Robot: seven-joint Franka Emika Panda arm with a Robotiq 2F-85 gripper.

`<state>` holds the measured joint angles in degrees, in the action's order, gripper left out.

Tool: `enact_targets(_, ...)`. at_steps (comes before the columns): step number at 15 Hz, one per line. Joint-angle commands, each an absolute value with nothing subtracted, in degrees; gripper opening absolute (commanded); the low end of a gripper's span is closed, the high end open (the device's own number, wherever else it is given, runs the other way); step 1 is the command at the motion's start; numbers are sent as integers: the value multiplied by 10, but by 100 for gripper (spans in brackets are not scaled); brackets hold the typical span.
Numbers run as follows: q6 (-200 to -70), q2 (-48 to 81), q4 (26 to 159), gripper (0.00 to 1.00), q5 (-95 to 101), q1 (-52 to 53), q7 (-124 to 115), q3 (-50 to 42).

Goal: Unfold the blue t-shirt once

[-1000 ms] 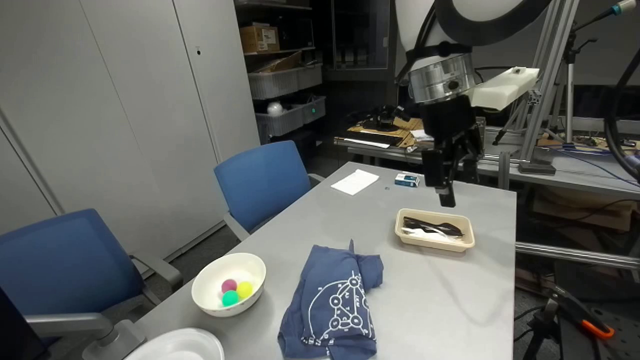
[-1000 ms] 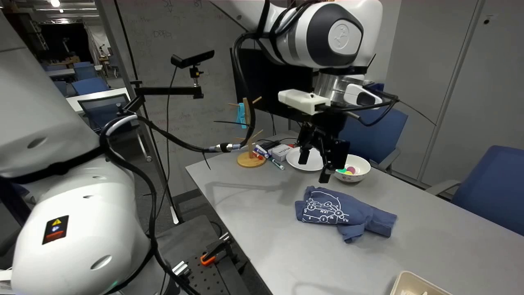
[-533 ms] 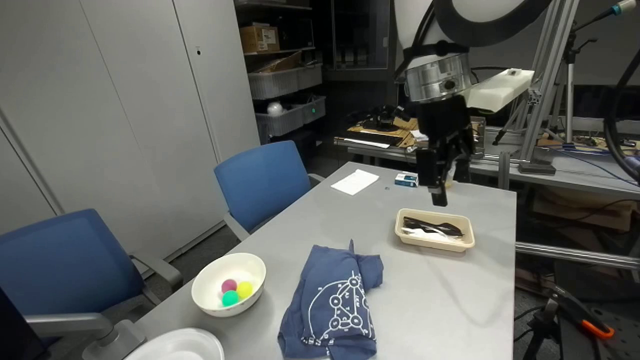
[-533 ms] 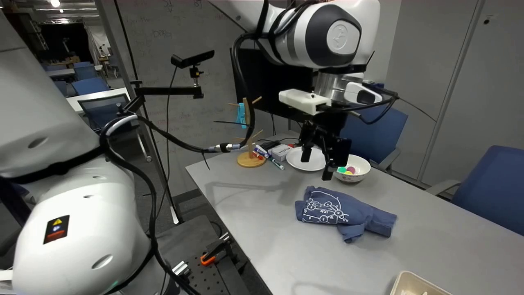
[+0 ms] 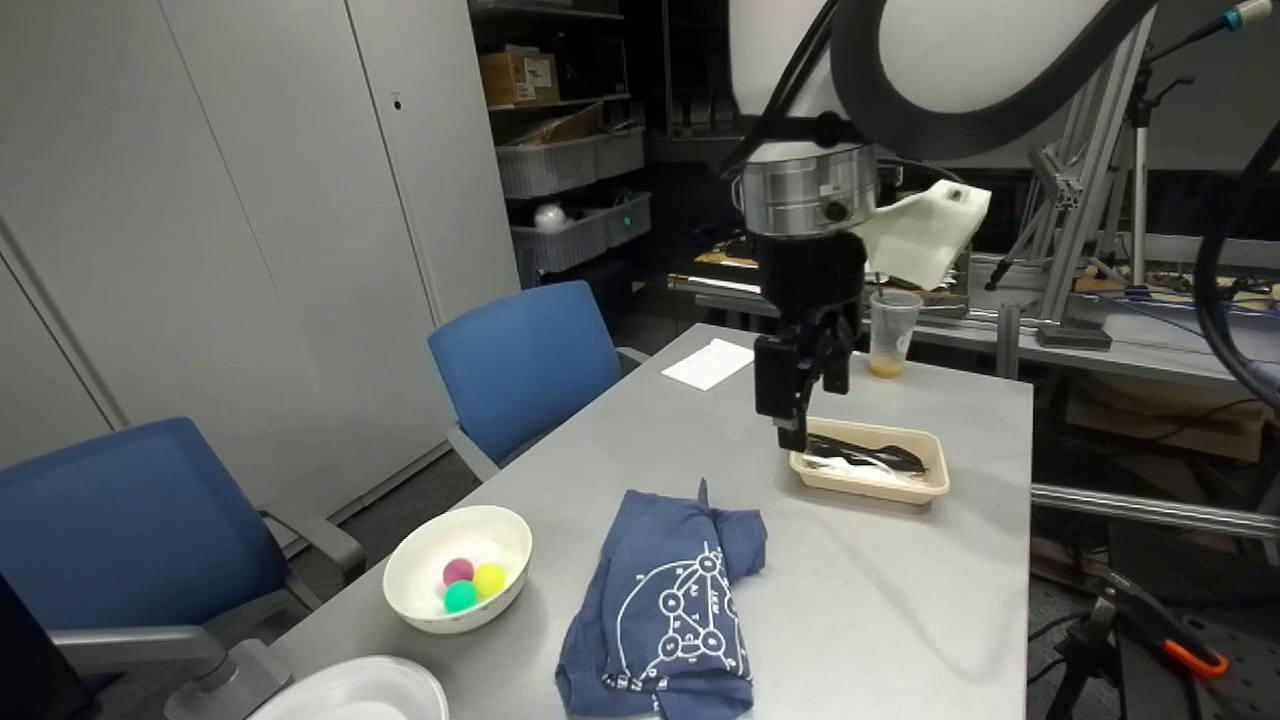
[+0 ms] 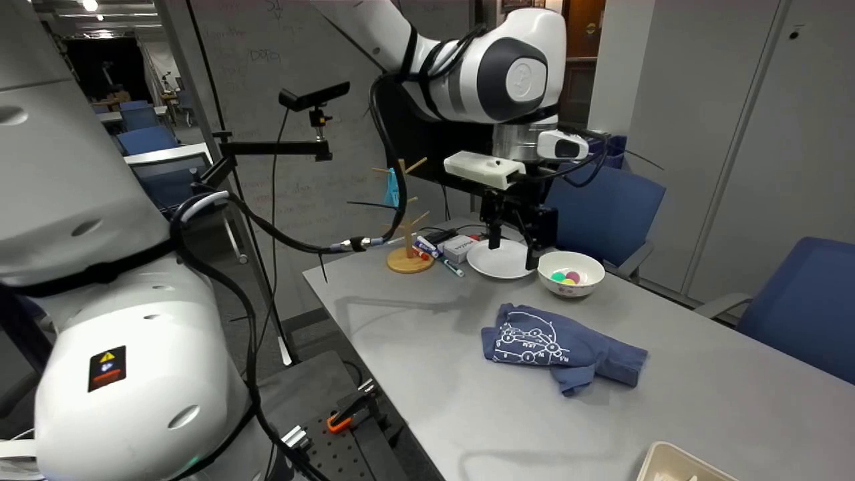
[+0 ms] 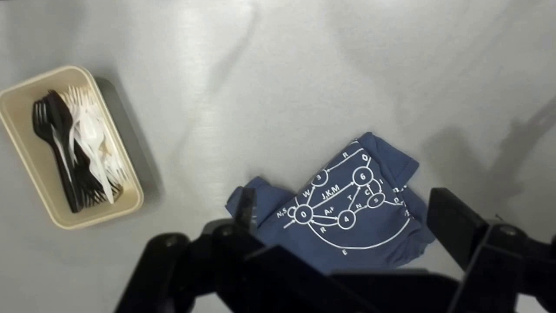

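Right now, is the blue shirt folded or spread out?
Folded. The shirt lies in a bundle, and its white drawing is cut off at one edge.

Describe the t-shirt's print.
Blue t-shirt: white numbered circles joined by arrows, clearest in the wrist view.

- My claw (image 7: 343, 211) looked matt black, with shiny metal at the wrist collar (image 5: 800, 195).
- The blue t-shirt (image 7: 343, 234) was soft, matt, creased cloth.
- I saw a smooth tabletop (image 6: 454, 374), faintly sheened.
- The bowl (image 5: 420, 560) was glossy and smooth.
- The black fork (image 7: 65, 174) was glossy plastic.
- The peg stand (image 6: 406, 264) was pale wood.
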<state>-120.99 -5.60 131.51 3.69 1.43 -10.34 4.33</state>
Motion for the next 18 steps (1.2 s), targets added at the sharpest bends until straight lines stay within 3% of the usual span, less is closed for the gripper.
enact_targets(1, -1230, -5, 1270, 100, 57, 36, -75, 57)
enact_targets(9, -1228, 4, 1268, 100, 58, 43, -75, 57)
enact_targets(18, -1226, 171, 1117, 100, 94, 61, -11, 64)
